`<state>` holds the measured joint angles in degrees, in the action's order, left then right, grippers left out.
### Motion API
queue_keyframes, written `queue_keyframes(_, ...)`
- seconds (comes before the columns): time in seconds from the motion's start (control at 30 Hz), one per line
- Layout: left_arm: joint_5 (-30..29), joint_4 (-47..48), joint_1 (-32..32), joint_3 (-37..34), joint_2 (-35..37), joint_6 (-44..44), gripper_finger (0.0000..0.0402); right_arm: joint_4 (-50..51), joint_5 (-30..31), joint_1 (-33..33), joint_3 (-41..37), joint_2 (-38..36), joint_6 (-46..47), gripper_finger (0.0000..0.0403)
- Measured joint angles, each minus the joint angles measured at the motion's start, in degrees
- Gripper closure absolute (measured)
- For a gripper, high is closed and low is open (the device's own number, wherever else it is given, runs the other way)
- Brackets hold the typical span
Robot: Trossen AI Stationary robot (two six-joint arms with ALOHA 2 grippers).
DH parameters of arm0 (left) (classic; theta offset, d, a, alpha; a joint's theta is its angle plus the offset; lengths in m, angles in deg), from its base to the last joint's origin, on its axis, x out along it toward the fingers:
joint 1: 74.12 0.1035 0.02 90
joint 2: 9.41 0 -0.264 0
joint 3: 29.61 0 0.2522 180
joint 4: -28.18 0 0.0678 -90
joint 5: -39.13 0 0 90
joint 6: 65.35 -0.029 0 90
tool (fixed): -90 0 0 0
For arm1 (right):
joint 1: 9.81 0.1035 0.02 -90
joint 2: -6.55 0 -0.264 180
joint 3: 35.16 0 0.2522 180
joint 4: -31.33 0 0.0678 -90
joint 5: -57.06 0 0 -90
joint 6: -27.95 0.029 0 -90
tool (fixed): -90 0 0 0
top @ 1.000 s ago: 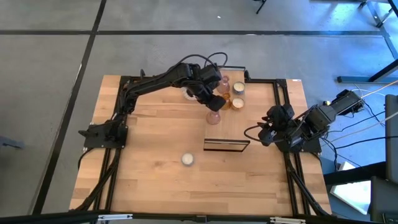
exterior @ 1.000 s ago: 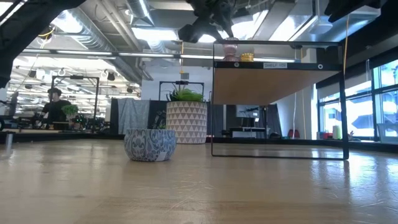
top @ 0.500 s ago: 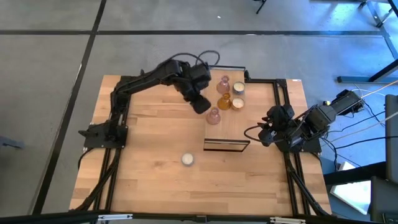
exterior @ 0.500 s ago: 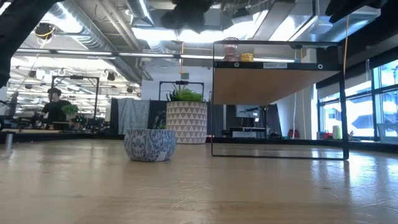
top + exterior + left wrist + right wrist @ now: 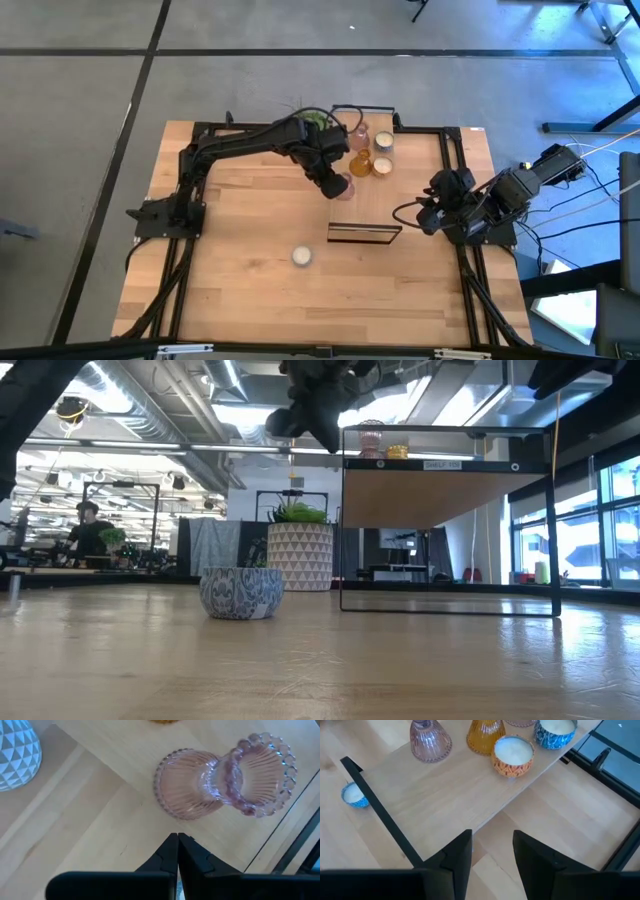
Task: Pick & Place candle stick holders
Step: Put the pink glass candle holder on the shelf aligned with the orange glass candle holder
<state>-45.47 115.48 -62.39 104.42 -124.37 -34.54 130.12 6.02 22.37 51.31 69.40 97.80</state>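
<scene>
The left end effector [image 5: 177,842] has snapped shut, empty, just beside the pink glass holder [image 5: 222,777] on the stand [image 5: 445,790] — released and placed; one blue-patterned holder [image 5: 301,256] waits on the tabletop [image 5: 240,280].

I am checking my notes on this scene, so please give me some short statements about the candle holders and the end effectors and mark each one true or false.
1. The left end effector is shut and holds nothing. True.
2. The pink glass holder stands on the wooden stand. True.
3. The right end effector is clamped on the amber glass holder. False: its fingers stand apart with nothing between them, short of the stand's edge.
4. All the round holders are on the stand. False: one round holder sits alone on the table.
5. An orange-patterned round holder stands next to the amber one. True.
</scene>
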Motion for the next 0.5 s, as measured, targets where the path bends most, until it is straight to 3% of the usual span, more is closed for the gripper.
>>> queue_keyframes(0.5,2.51,-0.37,-0.09,-0.11,-2.46,0.85,0.04,0.16,0.1,0.0,0.0,0.0,-0.01,0.0257)
